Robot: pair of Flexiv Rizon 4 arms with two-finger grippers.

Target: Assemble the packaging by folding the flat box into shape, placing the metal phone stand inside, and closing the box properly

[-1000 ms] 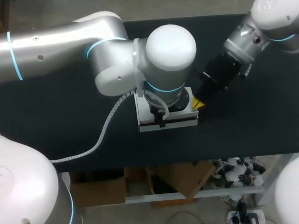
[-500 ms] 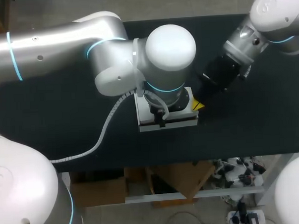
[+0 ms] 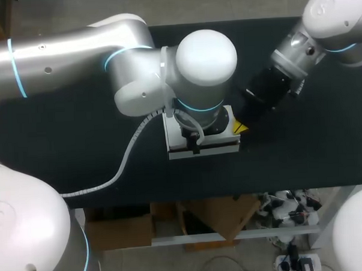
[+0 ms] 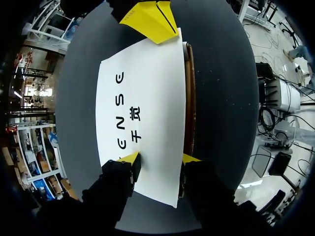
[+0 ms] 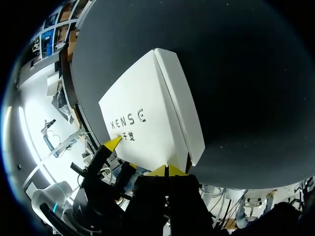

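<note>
The box (image 4: 157, 88) is laid on the tabletop (image 3: 79, 146) under the left end effector (image 4: 161, 158), fingers spread. The right end effector (image 5: 167, 170), clenched empty, is set at its end, which should be pushed squarely.

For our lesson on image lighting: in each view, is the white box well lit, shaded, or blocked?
Head view: the left arm blocks most of the box. Left wrist view: box top evenly lit, no glare. Right wrist view: likewise bright against the dark table.

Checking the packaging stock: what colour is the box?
The box is white with black lettering; best in left wrist view.
</note>
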